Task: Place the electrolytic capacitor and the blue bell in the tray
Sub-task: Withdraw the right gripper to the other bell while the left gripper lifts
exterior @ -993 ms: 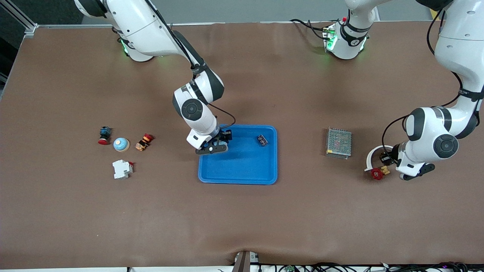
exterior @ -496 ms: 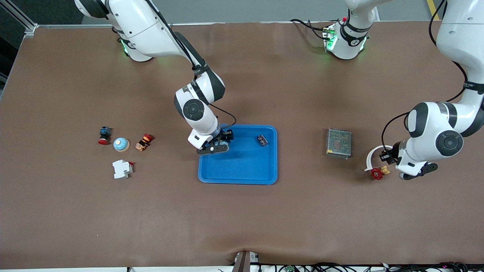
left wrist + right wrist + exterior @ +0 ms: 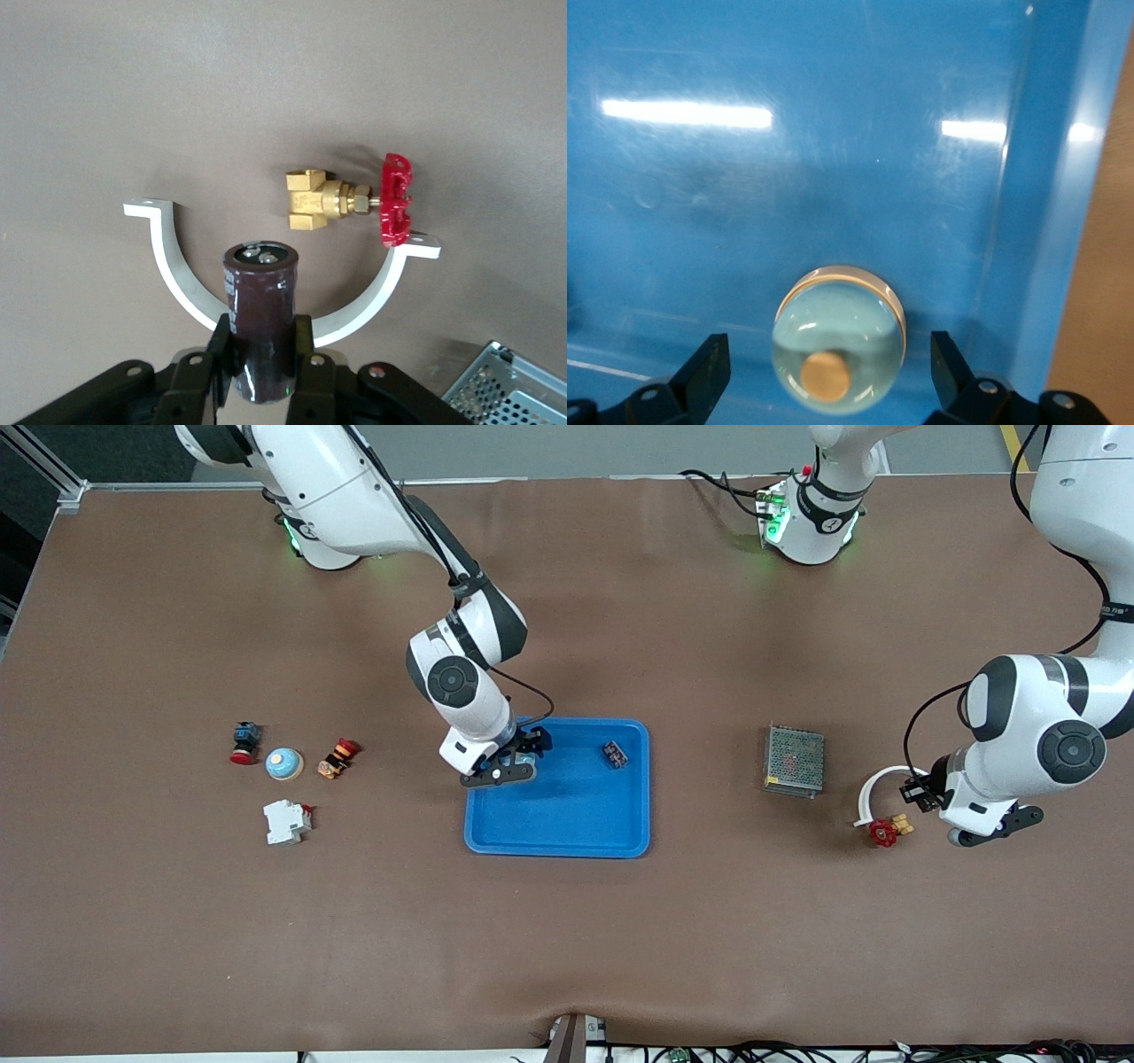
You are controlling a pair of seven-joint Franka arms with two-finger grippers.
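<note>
While the right gripper (image 3: 512, 766) hangs low over the corner of the blue tray (image 3: 567, 824) nearest the right arm's base, we see in the right wrist view that its fingers (image 3: 700, 376) now stand wide apart, clear of a blue bell (image 3: 839, 351) with a brass button that sits on the tray floor close to the rim. A second earlier these fingers were only partly open; the arm itself has barely shifted.

We note a second blue bell (image 3: 284, 763) on the table toward the right arm's end, lying between a red-capped push button (image 3: 243, 743) and a red-and-yellow switch (image 3: 337, 758), with a white circuit breaker (image 3: 286, 821) nearer to the front camera. A small dark component (image 3: 614, 754) lies in the tray.

The left gripper (image 3: 259, 372) is clamped on the electrolytic capacitor (image 3: 260, 319), a dark brown cylinder held above a white half-ring bracket (image 3: 177, 274) and a brass valve with a red handwheel (image 3: 350, 199). Compared with the earlier frames, we see this gripper raised higher above the table. A grey mesh box (image 3: 794, 759) stands between bracket and tray.
</note>
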